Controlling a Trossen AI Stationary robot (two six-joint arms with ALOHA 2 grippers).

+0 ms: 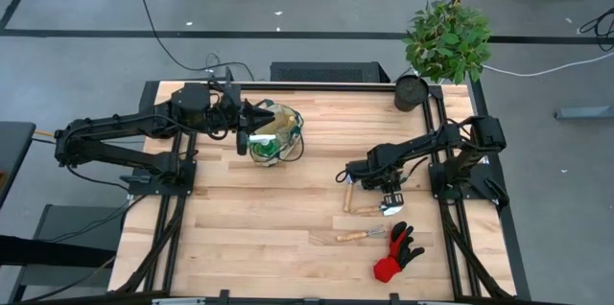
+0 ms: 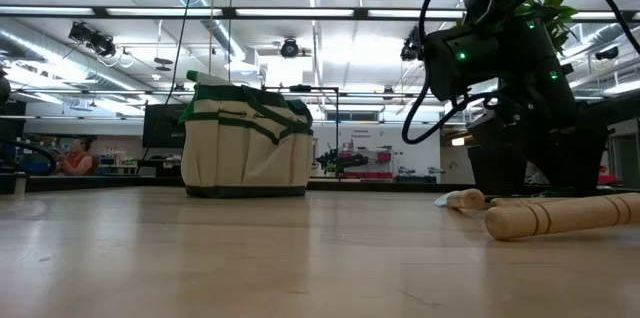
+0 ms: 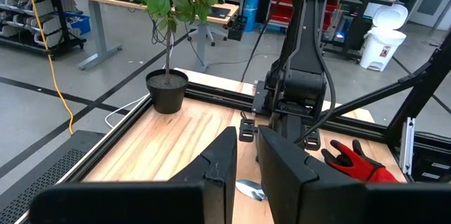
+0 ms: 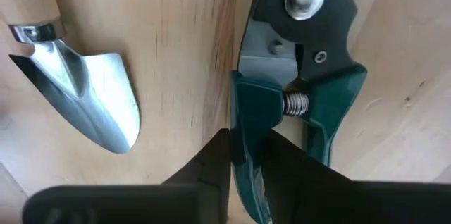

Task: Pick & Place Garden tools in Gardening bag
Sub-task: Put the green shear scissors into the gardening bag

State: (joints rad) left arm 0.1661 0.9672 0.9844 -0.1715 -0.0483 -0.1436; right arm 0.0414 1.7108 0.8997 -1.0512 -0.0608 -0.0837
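The tan gardening bag (image 1: 274, 133) stands just left of the middle of the table, also in the low view (image 2: 246, 143), with a green item (image 2: 213, 79) sticking out of its top. My left gripper (image 1: 246, 132) hangs nearly shut and empty above the bag's left rim. My right gripper (image 1: 389, 193) is down at the table on the green-handled pruning shears (image 4: 296, 62). A wooden-handled trowel (image 1: 348, 196) lies beside them, its blade (image 4: 91, 97) flat on the wood. A second wooden-handled tool (image 1: 360, 236) and the red-and-black glove (image 1: 398, 253) lie nearer the front. The blue-handled trowel is not in view. My right gripper pinches one green handle (image 4: 248, 115) of the shears between its two fingers (image 4: 204, 171), just behind the spring. The fingers come from above, pointing down, and lie across the handle. The shears lie against the table beside the trowel blade; whether they are lifted I cannot tell.
A dark pot (image 1: 411, 92) with a leafy plant (image 1: 447, 36) stands at the far right corner. The wooden handle (image 2: 565, 216) lies close to the low camera. Bare wood spreads between the bag and my right gripper.
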